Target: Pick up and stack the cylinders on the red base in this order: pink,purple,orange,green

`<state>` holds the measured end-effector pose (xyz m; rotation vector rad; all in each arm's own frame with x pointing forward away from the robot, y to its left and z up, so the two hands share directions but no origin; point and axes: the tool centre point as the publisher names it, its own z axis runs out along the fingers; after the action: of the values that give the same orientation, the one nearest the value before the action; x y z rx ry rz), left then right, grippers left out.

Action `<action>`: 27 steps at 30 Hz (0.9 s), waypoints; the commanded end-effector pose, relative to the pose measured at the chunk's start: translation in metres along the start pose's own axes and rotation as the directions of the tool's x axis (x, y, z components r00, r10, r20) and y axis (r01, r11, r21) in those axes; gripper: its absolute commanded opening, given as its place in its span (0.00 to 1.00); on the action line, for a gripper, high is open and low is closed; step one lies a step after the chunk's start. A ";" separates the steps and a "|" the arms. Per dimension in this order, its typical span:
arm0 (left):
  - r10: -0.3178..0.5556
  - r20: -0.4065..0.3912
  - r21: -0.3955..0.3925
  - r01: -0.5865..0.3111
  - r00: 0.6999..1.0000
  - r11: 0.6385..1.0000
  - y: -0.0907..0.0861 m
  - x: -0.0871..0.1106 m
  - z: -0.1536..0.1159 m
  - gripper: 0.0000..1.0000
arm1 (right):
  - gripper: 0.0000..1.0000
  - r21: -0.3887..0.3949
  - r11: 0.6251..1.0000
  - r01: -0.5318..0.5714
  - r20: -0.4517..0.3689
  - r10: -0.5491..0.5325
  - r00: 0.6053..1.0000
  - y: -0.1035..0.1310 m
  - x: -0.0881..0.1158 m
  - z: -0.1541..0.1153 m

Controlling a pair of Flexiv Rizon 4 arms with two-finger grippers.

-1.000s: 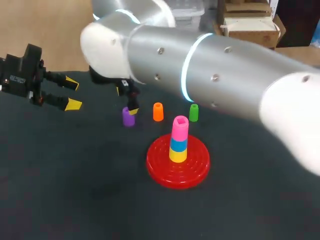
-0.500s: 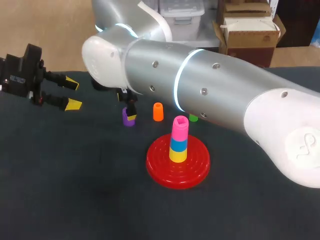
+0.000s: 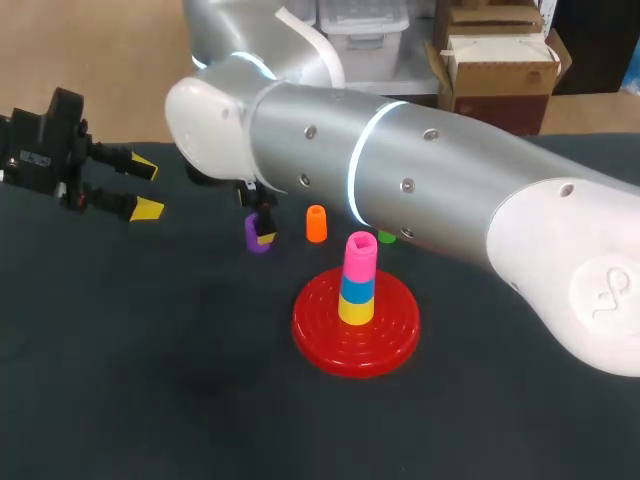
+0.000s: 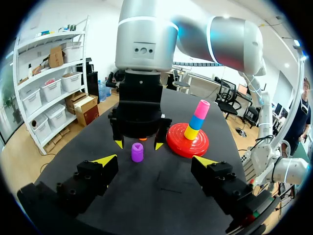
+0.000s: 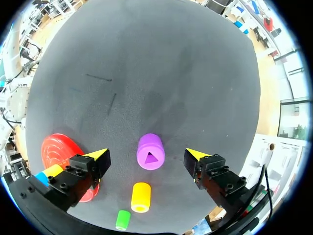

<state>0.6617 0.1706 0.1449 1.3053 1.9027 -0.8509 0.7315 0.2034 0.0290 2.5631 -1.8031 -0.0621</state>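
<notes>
The red base (image 3: pixel 330 345) carries a stack of yellow, blue and pink cylinders, pink (image 3: pixel 360 254) on top. The purple cylinder (image 3: pixel 255 240) stands upright behind the base to the left, with orange (image 3: pixel 316 223) beside it and green (image 3: pixel 386 237) mostly hidden by my right arm. My right gripper (image 5: pixel 146 154) hangs open straight over the purple cylinder (image 5: pixel 150 152), one finger on either side and neither touching. In the left wrist view the right gripper (image 4: pixel 138 145) straddles the purple cylinder (image 4: pixel 137 152). My left gripper (image 3: pixel 140 187) is open and holds nothing at the far left.
My right arm's thick links cross the back of the table above the cylinders. The orange cylinder (image 5: pixel 141 197) and green cylinder (image 5: pixel 122 220) stand in a row beyond the purple one, the red base (image 5: pixel 58 147) off to the side. Dark cloth covers the table.
My right arm has swung lower and its gripper has come down around the purple cylinder. The arm now hides most of the green cylinder. The left arm has not moved.
</notes>
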 end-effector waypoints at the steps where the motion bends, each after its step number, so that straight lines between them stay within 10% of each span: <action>1: 0.003 0.003 0.003 -0.003 1.000 1.000 0.001 0.002 0.000 1.00 | 0.92 0.000 1.000 -0.001 0.000 0.001 1.000 0.000 0.000 0.000; 4: 0.003 0.003 0.003 -0.003 1.000 1.000 0.001 0.002 0.000 1.00 | 0.65 -0.001 1.000 -0.003 -0.002 0.003 1.000 0.000 0.001 0.000; 13: 0.003 0.003 0.003 -0.003 1.000 1.000 0.001 0.002 0.000 1.00 | 0.54 -0.004 1.000 -0.006 0.002 0.006 1.000 0.003 -0.001 0.006; 18: 0.003 0.003 0.003 -0.003 1.000 1.000 0.001 0.002 0.000 1.00 | 0.00 0.008 1.000 -0.030 -0.005 0.030 1.000 0.004 0.002 0.008; 27: 0.003 0.003 0.003 -0.003 1.000 1.000 0.001 0.002 0.000 1.00 | 0.00 0.101 0.995 -0.025 -0.029 0.028 0.999 0.010 0.010 -0.067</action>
<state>0.6617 0.1706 0.1449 1.3053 1.9027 -0.8510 0.7465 0.2006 0.0609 2.5535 -1.8579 0.0346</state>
